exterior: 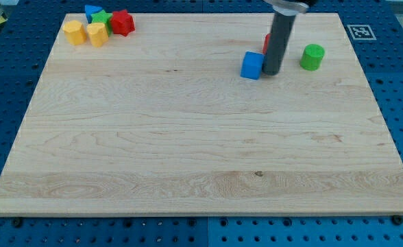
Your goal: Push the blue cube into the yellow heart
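Note:
The blue cube (252, 66) lies on the wooden board (188, 158) toward the view's upper right. My tip (271, 73) rests against the cube's right side. The rod hides most of a red block (266, 43) just behind it. At the view's top left is a tight cluster: a yellow heart (97, 33), a yellow block (74, 31) to its left, a green star (101, 18), a blue block (92, 12) and a red block (122, 22). The blue cube lies far to the right of the yellow heart.
A green cylinder (312, 57) stands to the right of my tip. The board lies on a blue perforated table (393, 75). A fiducial marker (358, 31) sits past the board's top right corner.

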